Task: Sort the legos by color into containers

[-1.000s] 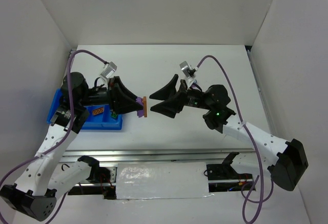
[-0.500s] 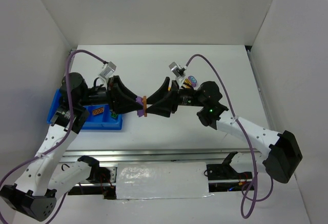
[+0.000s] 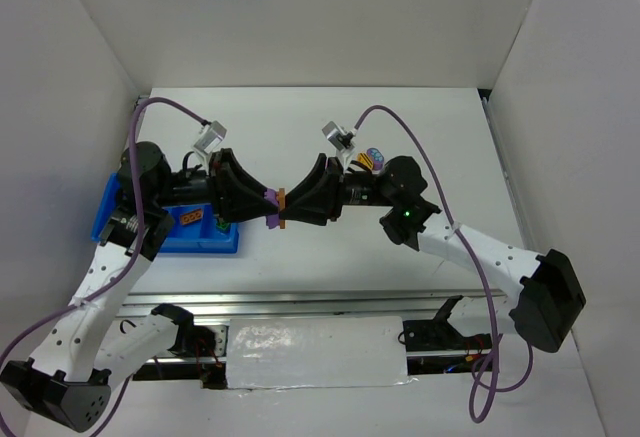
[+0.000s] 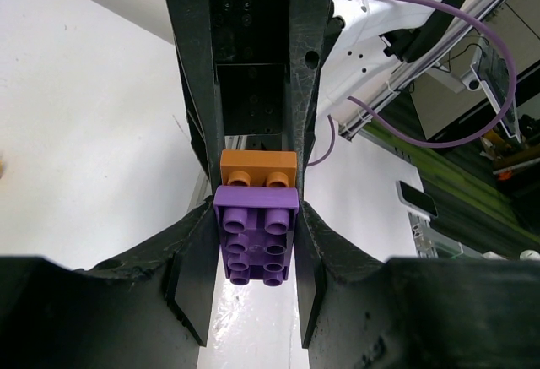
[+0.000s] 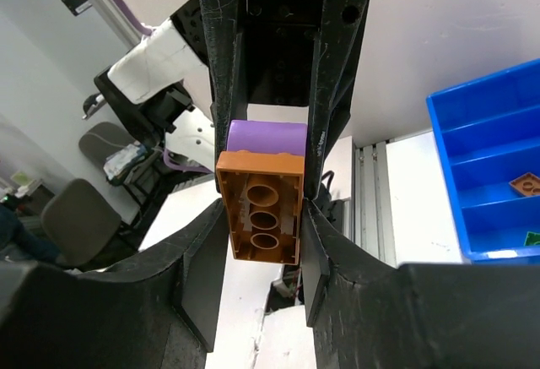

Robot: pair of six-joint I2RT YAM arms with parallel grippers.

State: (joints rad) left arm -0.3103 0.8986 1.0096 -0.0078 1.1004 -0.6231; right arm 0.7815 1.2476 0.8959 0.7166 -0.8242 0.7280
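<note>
Two joined legos (image 4: 257, 232) between two pincers (image 3: 266, 208) (image 3: 290, 207)

Nothing written can be read in any view: no label, brand, number or sign. The studs of the purple brick (image 4: 256, 234) and of the orange brick (image 4: 258, 169) joined to it show no legible lettering.
</note>
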